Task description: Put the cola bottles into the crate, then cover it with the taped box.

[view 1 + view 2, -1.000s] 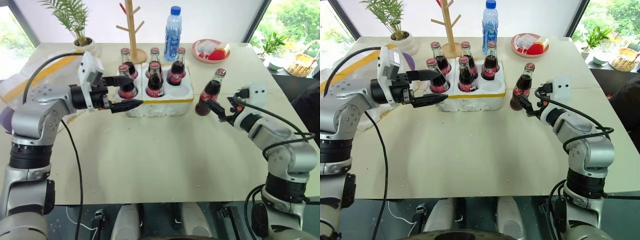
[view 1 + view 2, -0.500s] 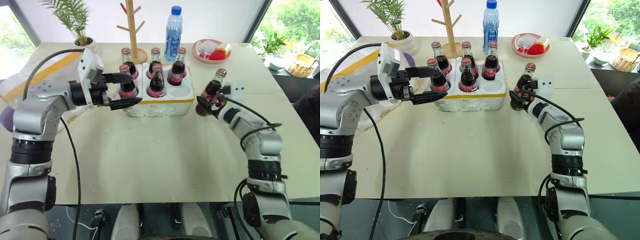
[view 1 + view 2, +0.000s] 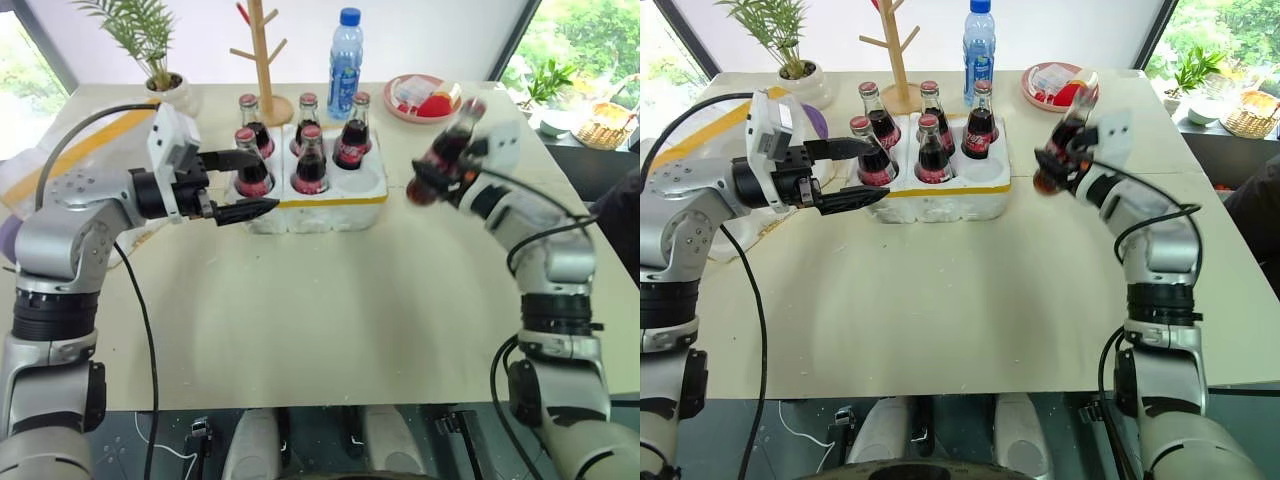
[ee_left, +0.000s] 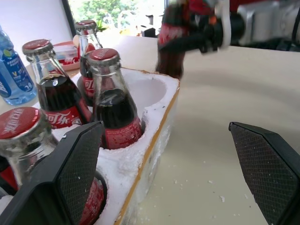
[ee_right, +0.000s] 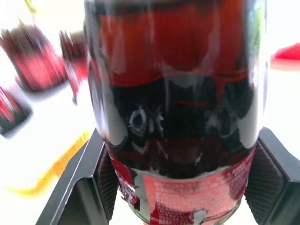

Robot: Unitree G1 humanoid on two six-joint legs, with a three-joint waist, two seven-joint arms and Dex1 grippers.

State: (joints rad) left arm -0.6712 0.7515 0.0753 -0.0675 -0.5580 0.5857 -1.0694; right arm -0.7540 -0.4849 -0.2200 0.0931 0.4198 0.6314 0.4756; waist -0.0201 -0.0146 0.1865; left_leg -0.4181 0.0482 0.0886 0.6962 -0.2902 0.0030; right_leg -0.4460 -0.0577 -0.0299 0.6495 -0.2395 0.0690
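**Last bottle in the air**

Five bottles (image 3: 311, 160) stand in the crate (image 3: 330, 203); one hole is free. The right gripper (image 3: 437, 176) is clamped on the sixth bottle (image 3: 446, 152), tilted above the table (image 3: 330, 300). The left gripper (image 3: 243, 185) hangs spread beside the crate. The box (image 3: 60, 160), near the middle of the table, waits.

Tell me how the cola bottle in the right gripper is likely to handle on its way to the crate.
The cola bottle looks like smooth glass, so it may slip in the right gripper. It is full of dark liquid, so probably heavy for its size. It is held tilted above the table, so a drop would likely break it.
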